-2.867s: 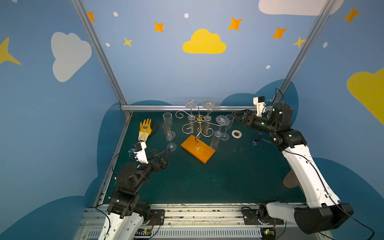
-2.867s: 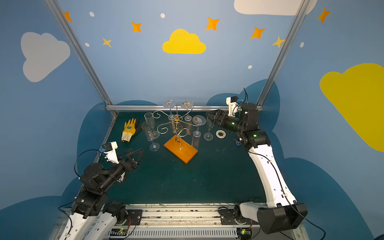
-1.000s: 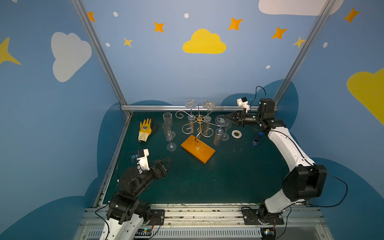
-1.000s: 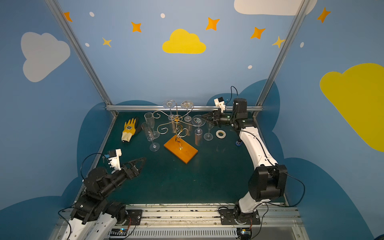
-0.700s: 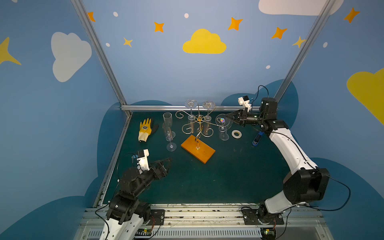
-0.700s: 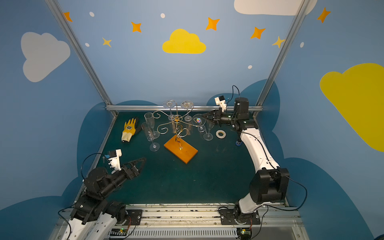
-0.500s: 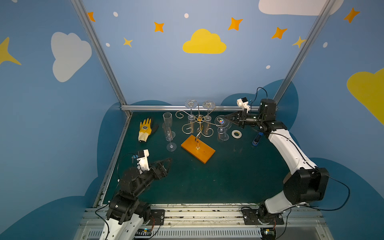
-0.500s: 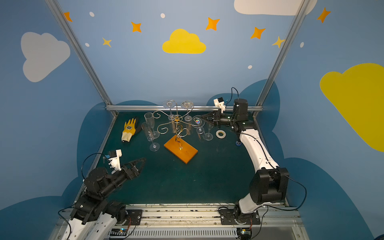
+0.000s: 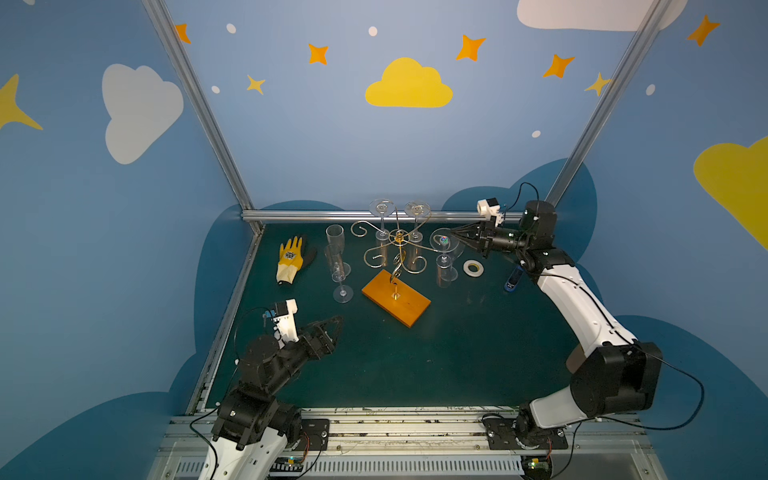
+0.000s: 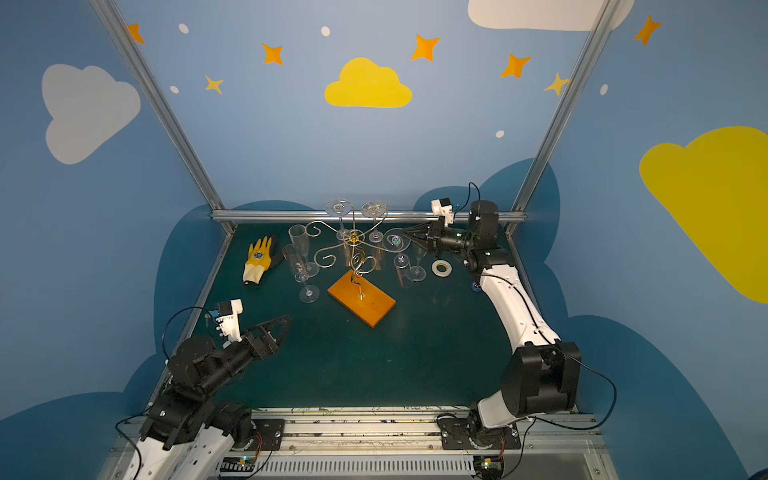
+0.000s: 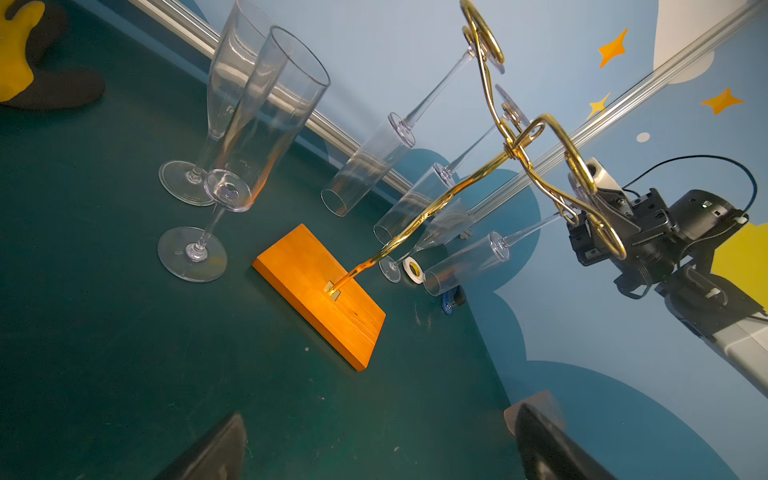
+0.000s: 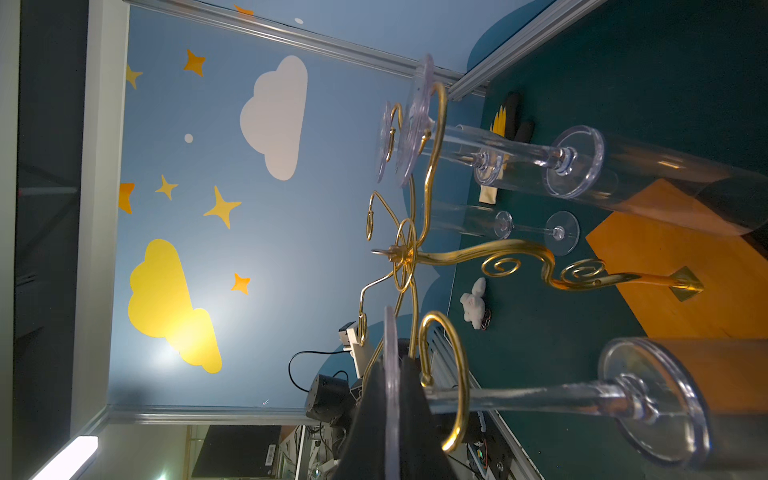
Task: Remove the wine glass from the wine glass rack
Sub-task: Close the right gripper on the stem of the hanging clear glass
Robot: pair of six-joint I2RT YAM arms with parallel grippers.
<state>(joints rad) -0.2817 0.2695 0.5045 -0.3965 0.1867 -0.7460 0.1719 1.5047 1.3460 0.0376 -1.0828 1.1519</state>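
The wine glass rack (image 9: 399,237) is gold wire on an orange wooden base (image 9: 395,297), also in view at base (image 10: 361,297) and base (image 11: 320,291). A clear wine glass (image 9: 444,272) hangs upside down from the rack's right arm, its foot (image 10: 396,240) uppermost. My right gripper (image 9: 455,240) is shut on the rim of that foot, and the right wrist view shows the right gripper (image 12: 391,399) pinching the disc beside the gold curl. My left gripper (image 9: 332,326) hovers open and empty near the front left, its fingertips (image 11: 540,440) at the frame edge.
Two more glasses (image 9: 382,208) hang at the rack's back. Two flutes (image 9: 340,274) stand left of the base and another glass (image 10: 417,266) stands to the right. A yellow glove (image 9: 291,257), a tape roll (image 9: 473,268) and a small blue item (image 9: 513,280) lie on the green mat.
My right gripper has reached in from the right and closed on the hanging glass's foot. The left arm drew back toward the front and has since held still.
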